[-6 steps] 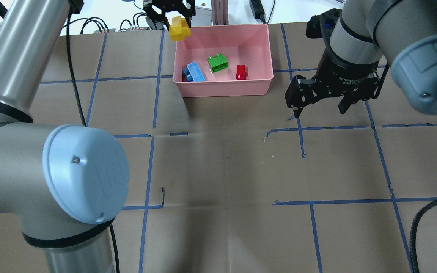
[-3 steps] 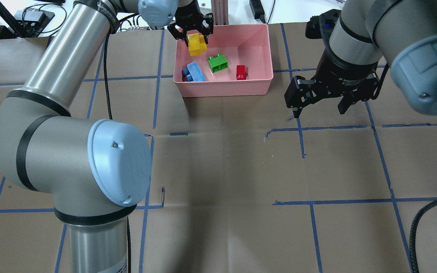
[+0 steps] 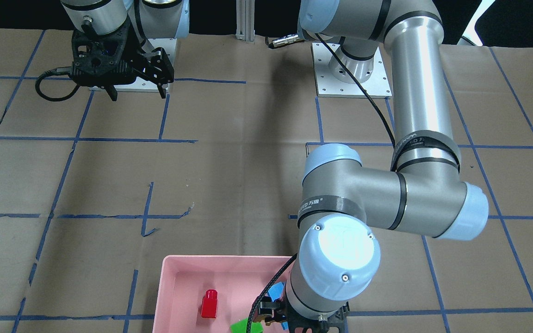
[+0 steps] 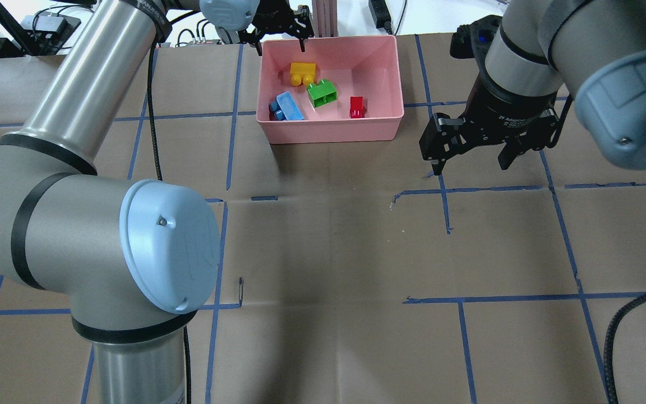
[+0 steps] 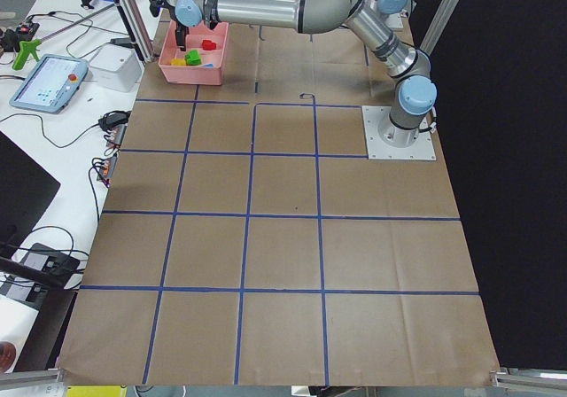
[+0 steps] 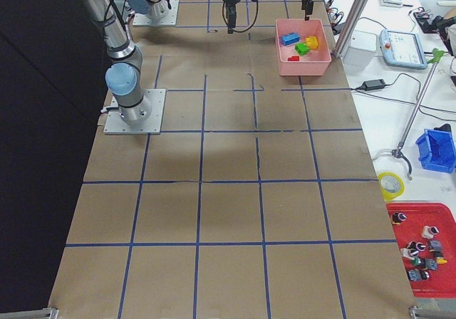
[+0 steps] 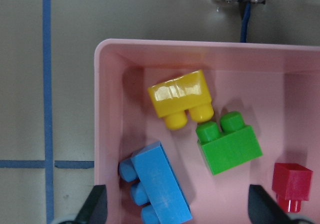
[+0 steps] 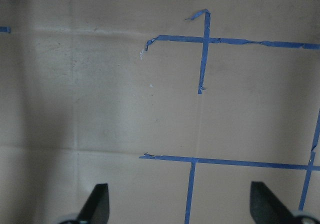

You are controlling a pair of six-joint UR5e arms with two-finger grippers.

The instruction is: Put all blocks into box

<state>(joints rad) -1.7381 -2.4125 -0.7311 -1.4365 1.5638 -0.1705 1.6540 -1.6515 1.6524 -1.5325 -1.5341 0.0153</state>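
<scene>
The pink box [image 4: 328,132] stands at the table's far middle. In it lie the yellow brick [image 4: 303,72], the green brick [image 4: 322,93], the blue brick [image 4: 287,106] and the red brick [image 4: 356,106]. My left gripper [image 4: 279,42] is open and empty above the box's far left corner. Its wrist view looks down on the yellow [image 7: 181,99], green [image 7: 229,143], blue [image 7: 157,183] and red [image 7: 291,181] bricks. My right gripper [image 4: 473,160] is open and empty over bare paper to the right of the box.
Brown paper with a blue tape grid [image 4: 446,207] covers the table. An aluminium post [image 4: 323,17] and cables stand just behind the box. A tablet [image 5: 49,82] and a white unit [image 5: 115,65] sit beyond the table's far edge.
My left gripper has opened and let go of the yellow brick, which now lies in the box next to the green one. The gripper has come down a little. The right arm has barely moved.
</scene>
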